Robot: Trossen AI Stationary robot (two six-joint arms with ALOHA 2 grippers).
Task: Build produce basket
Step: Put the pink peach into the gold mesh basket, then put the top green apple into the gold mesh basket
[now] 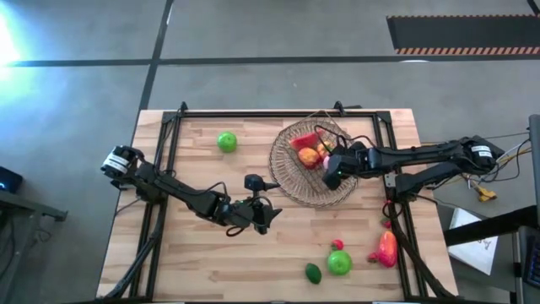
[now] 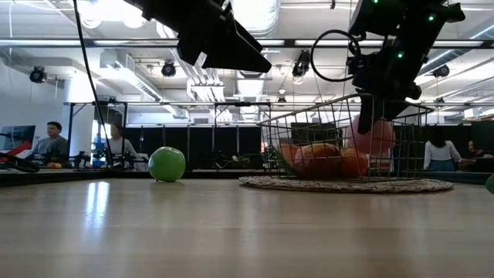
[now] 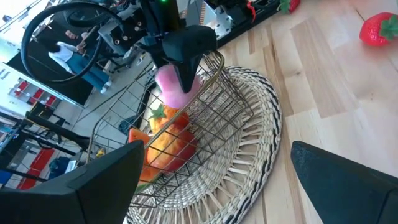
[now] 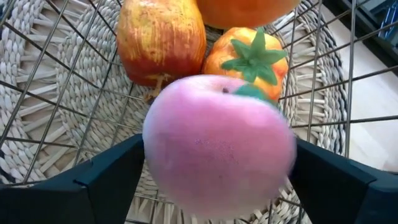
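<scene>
The wire basket stands on a round straw mat at the far right part of the table. Inside lie at least three orange-red fruits. The right gripper is over the basket, its fingers clamped on one pink fruit. The left gripper waits near the table's middle with jaws apart, holding nothing. Outside lie two green apples, one small dark-green piece, and red pieces at the near right.
</scene>
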